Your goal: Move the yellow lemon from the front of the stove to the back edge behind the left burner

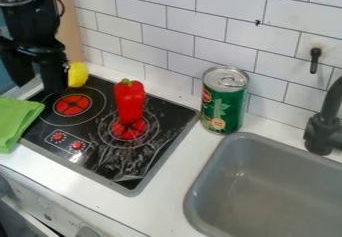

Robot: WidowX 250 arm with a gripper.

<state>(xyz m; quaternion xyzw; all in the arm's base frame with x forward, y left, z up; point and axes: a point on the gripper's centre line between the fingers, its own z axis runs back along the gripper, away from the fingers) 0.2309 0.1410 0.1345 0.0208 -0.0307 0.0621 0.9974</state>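
The black gripper (40, 85) hangs at the upper left, over the back left corner of the stove, with its fingers apart. Just right of its right finger is a yellow object (79, 75), partly hidden by that finger; I cannot tell whether they touch. A red bell pepper (129, 100) with a green stem stands upright on the right-hand burner. Left of the stove, a green cloth (16, 121) lies below the gripper in the view.
The black stove top (100, 153) has red burner marks. A green can (224, 100) stands by the tiled wall (227, 1), between the stove and the grey sink (200, 181). A dark faucet (322, 131) rises at the right edge.
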